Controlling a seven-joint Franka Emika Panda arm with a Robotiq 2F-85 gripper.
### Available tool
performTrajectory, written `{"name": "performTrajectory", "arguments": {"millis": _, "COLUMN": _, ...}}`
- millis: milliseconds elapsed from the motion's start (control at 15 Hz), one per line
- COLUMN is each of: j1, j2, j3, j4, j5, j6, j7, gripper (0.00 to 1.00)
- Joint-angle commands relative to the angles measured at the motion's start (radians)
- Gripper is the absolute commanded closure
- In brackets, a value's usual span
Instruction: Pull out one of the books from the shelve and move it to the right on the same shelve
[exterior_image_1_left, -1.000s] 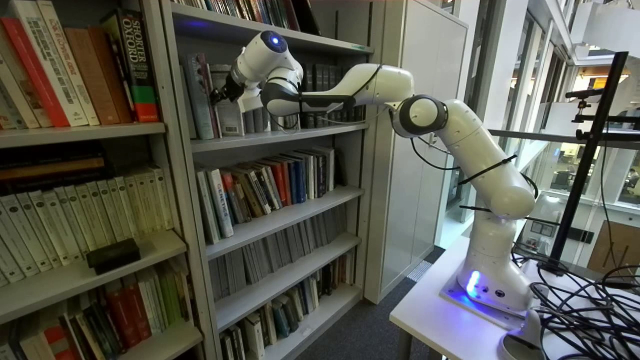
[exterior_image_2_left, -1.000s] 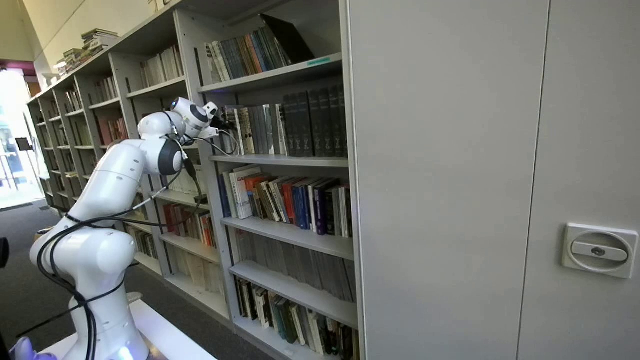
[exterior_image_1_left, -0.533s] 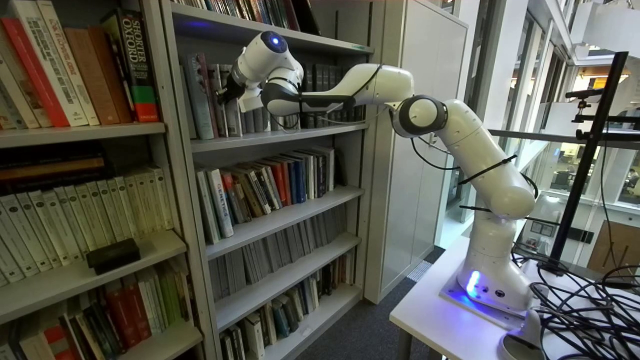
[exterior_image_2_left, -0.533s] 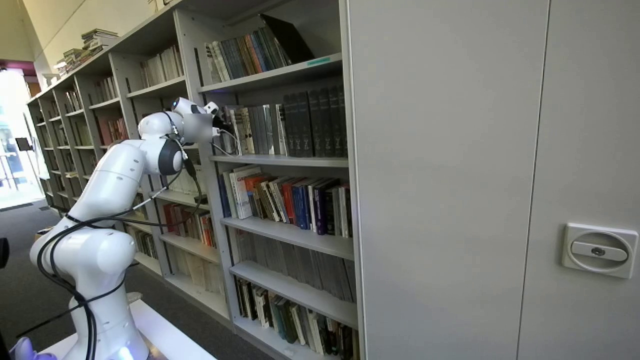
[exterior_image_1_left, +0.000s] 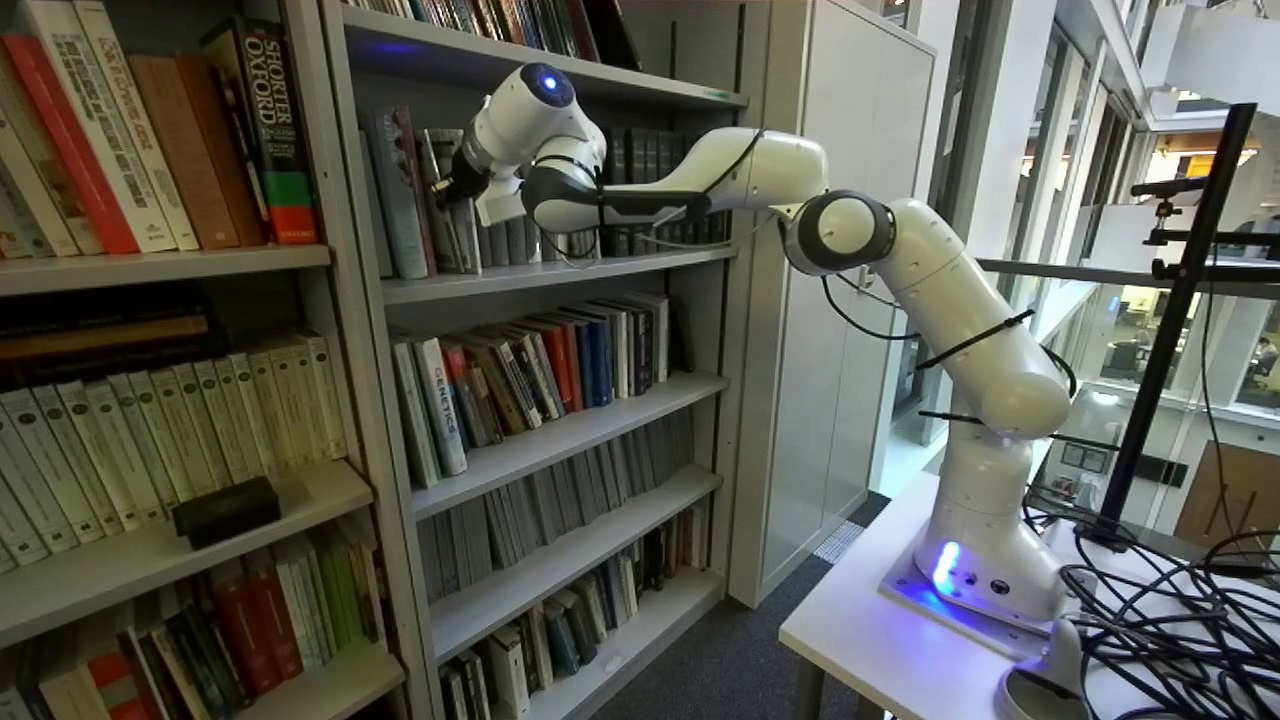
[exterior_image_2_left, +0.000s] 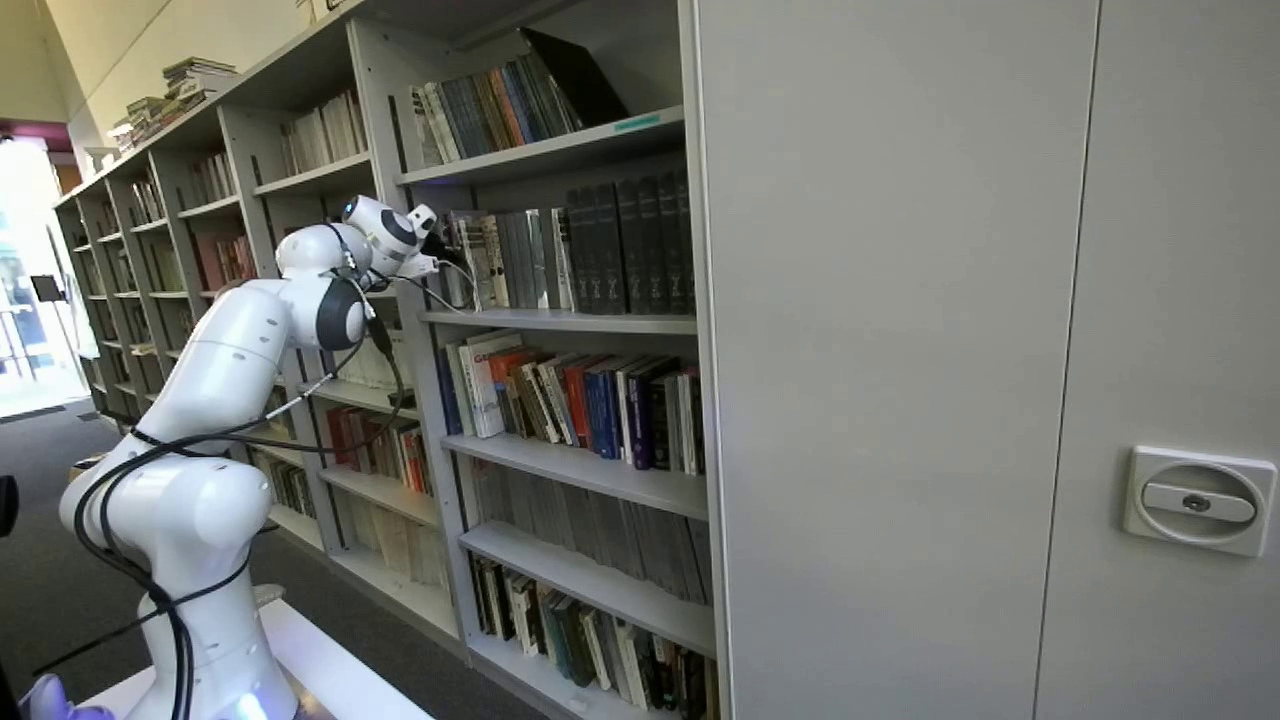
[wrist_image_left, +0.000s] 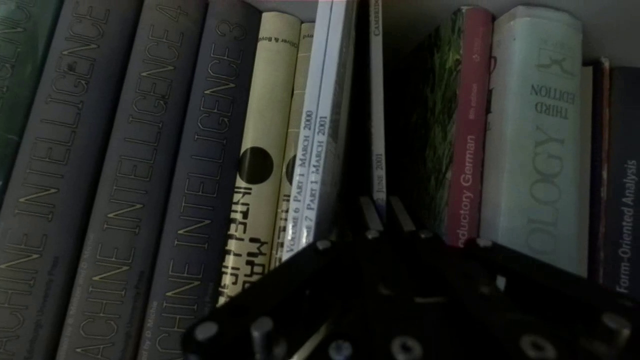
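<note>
Reading "June 2001" — wrist view only — the book (wrist_image_left: 378, 100) fills the pincer (wrist_image_left: 384, 209).

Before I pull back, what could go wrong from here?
The fingers are closed on the narrow spine of the slim June 2001 volume, so it could slip or twist as it comes out. The white March volumes stand tilted beside it and might shift or slide into the gap it leaves. Further right on the same shelf, the black volumes stand packed side by side, so re-inserting it there may be difficult.
</note>
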Motion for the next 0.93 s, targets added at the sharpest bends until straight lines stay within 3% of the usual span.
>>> {"name": "performTrajectory", "arguments": {"millis": 0, "j1": -0.014, "j2": -0.068, "j3": 0.019, "j4": -0.093, "j5": 0.02, "j6": -0.023, "j7": 0.008, "gripper": 0.98}}
{"name": "performTrajectory", "arguments": {"millis": 467, "j1": -0.091, "j2": -0.211, "j3": 0.152, "j4": -0.286, "j5": 0.232, "j6": -0.096, "j7": -0.057, "gripper": 0.98}}
{"name": "performTrajectory", "arguments": {"millis": 867, "j1": -0.144, "j2": -0.379, "j3": 0.153, "j4": -0.446, "j5": 0.309, "j6": -0.19, "j7": -0.043, "gripper": 0.98}}
